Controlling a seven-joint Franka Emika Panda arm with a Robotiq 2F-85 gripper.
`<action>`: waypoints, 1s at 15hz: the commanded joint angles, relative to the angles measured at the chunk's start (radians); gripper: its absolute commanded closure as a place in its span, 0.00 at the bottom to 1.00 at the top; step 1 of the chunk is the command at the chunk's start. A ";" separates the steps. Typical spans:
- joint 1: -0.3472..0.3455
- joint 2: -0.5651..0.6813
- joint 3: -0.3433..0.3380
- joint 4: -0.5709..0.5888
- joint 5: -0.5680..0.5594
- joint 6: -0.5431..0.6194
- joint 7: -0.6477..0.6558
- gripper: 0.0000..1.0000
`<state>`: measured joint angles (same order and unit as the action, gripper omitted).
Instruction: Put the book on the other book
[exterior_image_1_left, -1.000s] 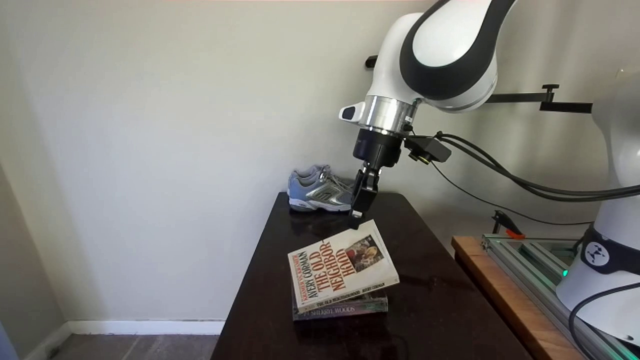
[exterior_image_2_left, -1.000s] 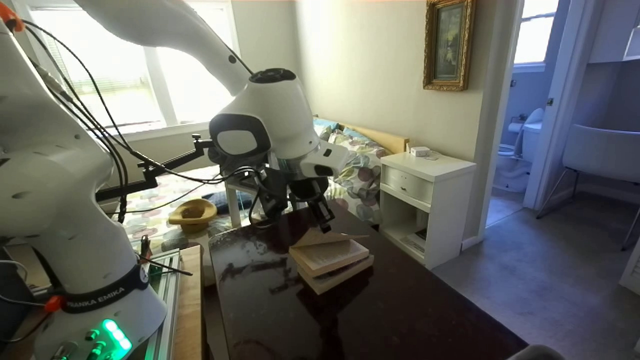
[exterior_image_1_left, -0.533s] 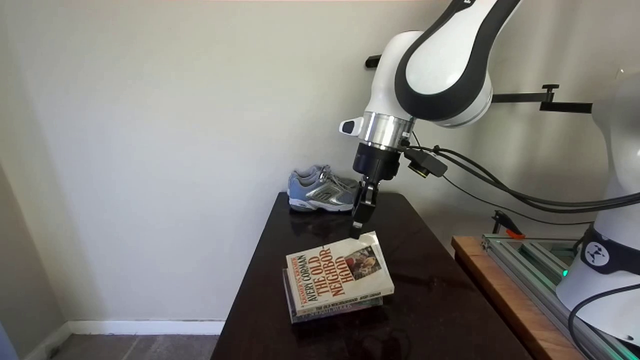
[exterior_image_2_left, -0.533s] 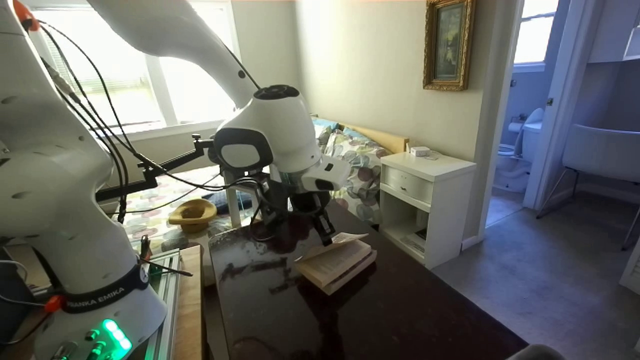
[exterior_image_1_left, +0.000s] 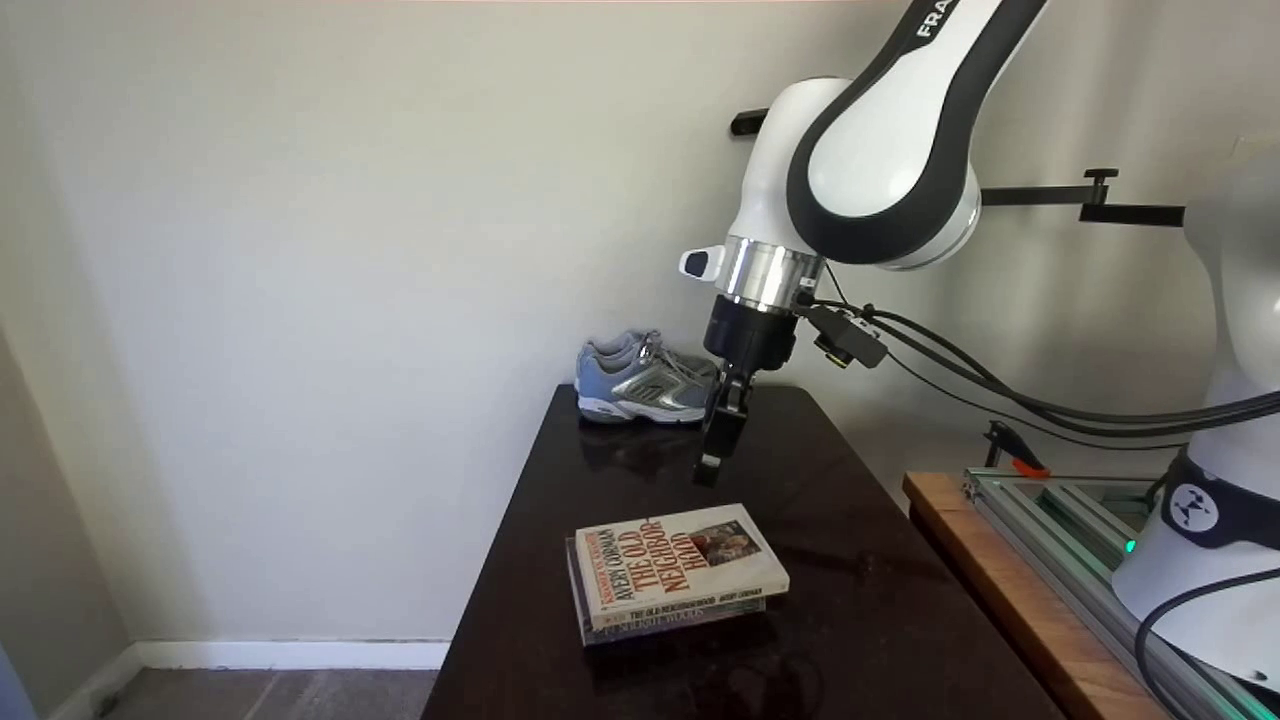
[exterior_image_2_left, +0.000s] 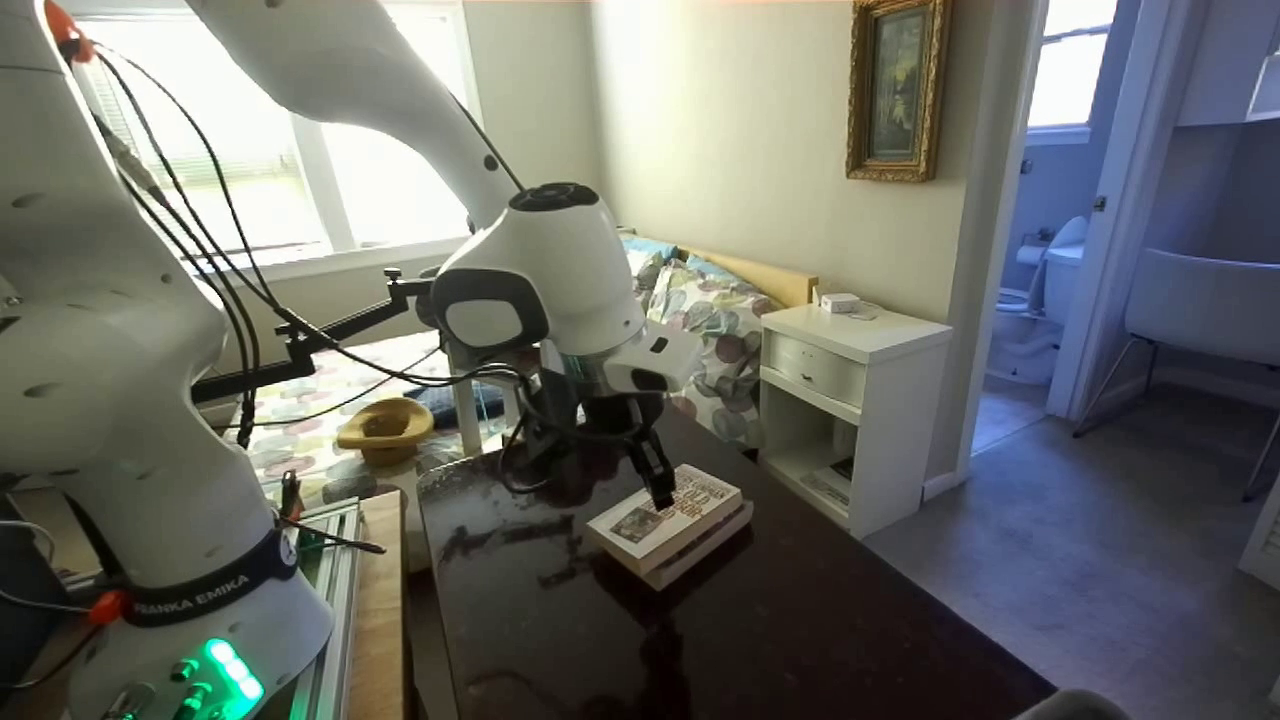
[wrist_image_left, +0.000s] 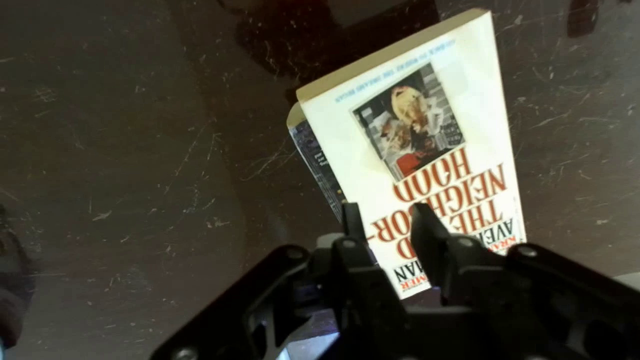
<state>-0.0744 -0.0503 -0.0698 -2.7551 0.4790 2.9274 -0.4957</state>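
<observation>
Lying closed and face up on the other book (exterior_image_1_left: 655, 625), the book (exterior_image_1_left: 680, 560) shows us its title and small picture uncovered in an exterior view. From there we also see the other book's spine, its lettering too blurred for us to read surely, and a dark strip of its cover at the left. In an exterior view, pale page edges face us instead, and the gripper (exterior_image_2_left: 662, 500) stands in front of part of the cover, as if touching. The view with the spine settles that: dark table (exterior_image_1_left: 900, 660) shows between the tips and the cover. Only the wrist view lets us look between the fingers (wrist_image_left: 428, 232), which stand a narrow gap apart, gripping nothing, red title letters showing in the gap. It alone gives us a line of blue print along the cover's end. Sneakers (exterior_image_1_left: 640, 385) on the table show in an exterior view; in an exterior view we find a yellow hat (exterior_image_2_left: 385, 425) and a white nightstand (exterior_image_2_left: 905, 430).
</observation>
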 joint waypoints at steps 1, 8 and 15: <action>-0.023 -0.010 0.002 0.000 -0.081 0.015 0.064 0.36; -0.053 -0.171 -0.034 -0.016 -0.354 -0.256 0.206 0.00; -0.033 -0.345 -0.040 0.007 -0.448 -0.507 0.211 0.00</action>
<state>-0.1170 -0.3108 -0.1055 -2.7416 0.0864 2.4860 -0.3025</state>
